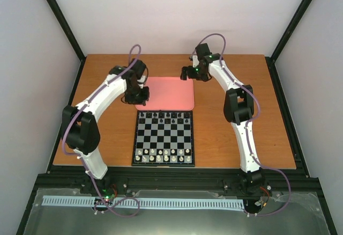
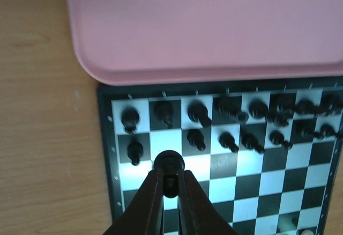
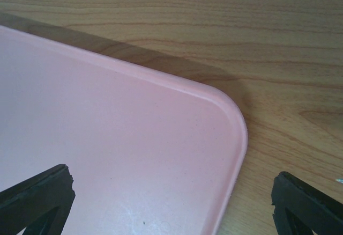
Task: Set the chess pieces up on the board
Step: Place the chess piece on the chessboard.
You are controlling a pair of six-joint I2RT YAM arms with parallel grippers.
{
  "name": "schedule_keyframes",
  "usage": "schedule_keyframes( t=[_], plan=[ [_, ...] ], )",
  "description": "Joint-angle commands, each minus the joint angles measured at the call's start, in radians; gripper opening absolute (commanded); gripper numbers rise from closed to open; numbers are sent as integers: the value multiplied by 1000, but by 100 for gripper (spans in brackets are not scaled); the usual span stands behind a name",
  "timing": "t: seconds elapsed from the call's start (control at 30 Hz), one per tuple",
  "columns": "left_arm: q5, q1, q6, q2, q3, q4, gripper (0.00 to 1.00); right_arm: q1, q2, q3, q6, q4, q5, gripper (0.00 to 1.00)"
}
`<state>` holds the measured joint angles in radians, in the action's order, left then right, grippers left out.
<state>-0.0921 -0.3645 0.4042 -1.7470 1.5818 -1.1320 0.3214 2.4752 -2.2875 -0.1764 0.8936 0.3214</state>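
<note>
Held piece (image 2: 169,163): black, pinched between the tips of the left gripper (image 2: 170,180), which is closed on it. It sits over a light square in the board's second row from the tray, second file in from the board's left edge. It does not touch the square.

Black pieces (image 2: 198,114): two rows on the board (image 2: 104,154), on the side next to the tray. One stands on the left of the held piece and one on the right, both well below the gripper tips. Further right the pieces crowd together and blur.

White pieces (image 1: 163,155): two rows on the near side of the board. The middle rows are bare.

Tray (image 1: 166,93): pink, lying just beyond the board's far edge, both on the wooden table (image 1: 225,149).

Left arm (image 1: 102,98): elbow raised at the left, forearm reaching up and inward, wrist bent down above the board's far left corner.

Right arm (image 1: 244,138): elbow up at the right, forearm angled inward. The right gripper (image 3: 171,203) hangs over the tray's far right corner, jaws spread wide, nothing between them.
</note>
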Motion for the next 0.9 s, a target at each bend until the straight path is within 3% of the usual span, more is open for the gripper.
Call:
schedule_keyframes(
  t=[0.0,0.4,0.87],
  plan=[
    [-37,-64,47,11,-68,85,7,15,-6,2,4,0,-17,100],
    [-44,-103,85,11,-191,112,7,26,-20,20,11,2,-28,100],
    [-23,-105,81,-45,-235,115,7,27,-16,20,12,-1,-28,100]
  ],
)
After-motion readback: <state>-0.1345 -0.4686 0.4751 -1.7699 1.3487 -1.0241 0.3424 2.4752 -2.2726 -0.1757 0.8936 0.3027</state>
